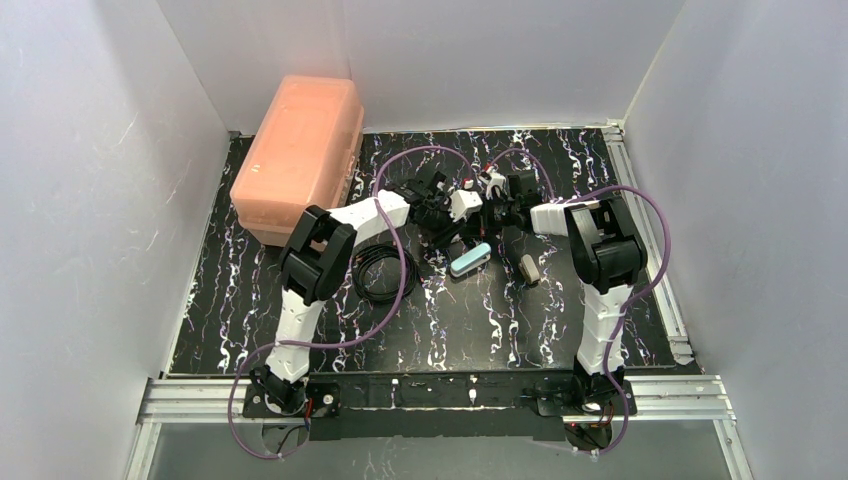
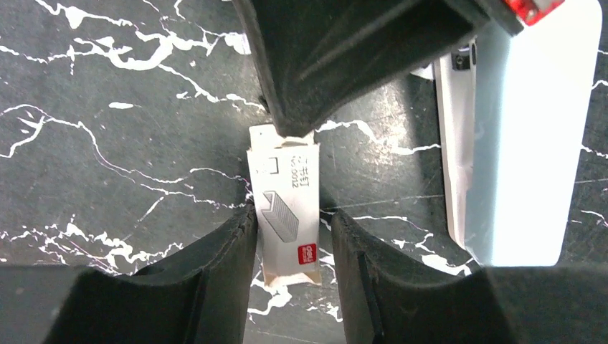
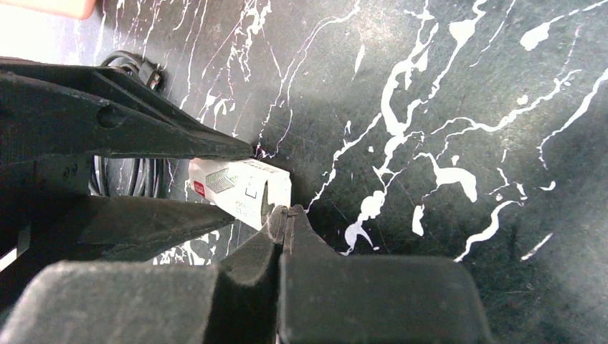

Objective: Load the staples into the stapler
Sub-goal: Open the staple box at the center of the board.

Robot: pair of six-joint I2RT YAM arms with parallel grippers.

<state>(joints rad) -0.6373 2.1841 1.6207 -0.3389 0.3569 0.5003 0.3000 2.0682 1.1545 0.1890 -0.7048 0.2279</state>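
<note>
The staples are in a small white box [image 2: 285, 208] with a staple drawing, a red logo and tan end flaps; no bare strip shows. My left gripper [image 2: 290, 218] is closing on the box's long sides, a little above the table. My right gripper [image 3: 285, 213] is shut on the box's end flap [image 3: 276, 197]; its black tip shows in the left wrist view [image 2: 287, 122]. The box also shows in the right wrist view [image 3: 240, 188]. The light-blue stapler [image 1: 470, 260] lies on the table in front of both grippers [image 1: 452, 210] [image 1: 485, 205], untouched.
A small tan piece [image 1: 529, 268] lies right of the stapler. A salmon plastic case [image 1: 300, 160] stands at the back left. A black cable coil [image 1: 378, 272] lies by the left arm. White walls enclose the black marbled table [image 1: 450, 330].
</note>
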